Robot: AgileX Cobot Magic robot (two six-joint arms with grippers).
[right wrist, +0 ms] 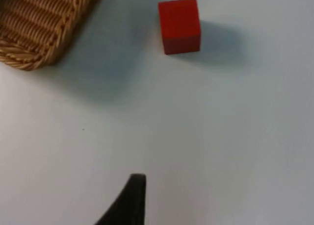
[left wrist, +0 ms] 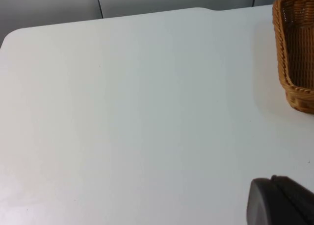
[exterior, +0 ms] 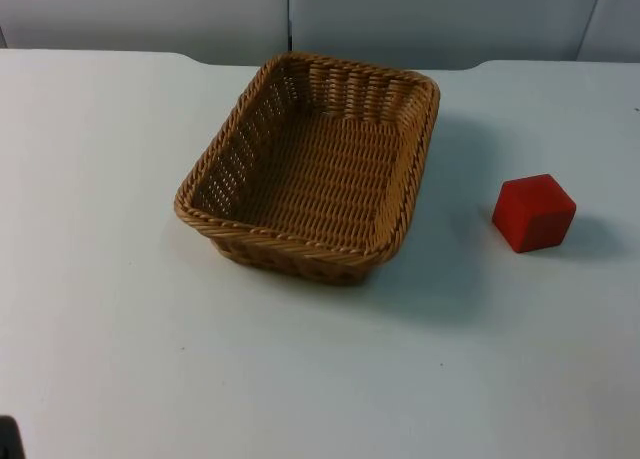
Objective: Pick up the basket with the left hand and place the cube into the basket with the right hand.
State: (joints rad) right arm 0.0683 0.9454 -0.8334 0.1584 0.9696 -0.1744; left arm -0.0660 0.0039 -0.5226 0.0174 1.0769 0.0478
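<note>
Centrally on the white table (exterior: 110, 309) sits an empty woven basket (exterior: 315, 169), upright, with a red cube (exterior: 534, 212) resting on the table well apart from it, toward the right arm's side. From the left gripper (left wrist: 282, 203), of which one black fingertip is seen, the basket lies ahead and off to one side, untouched. From the right gripper (right wrist: 128, 203), the cube lies ahead, clear of its fingertip, with the basket's corner off to the side. Whether either gripper's jaws are spread or pressed together cannot be told.
</note>
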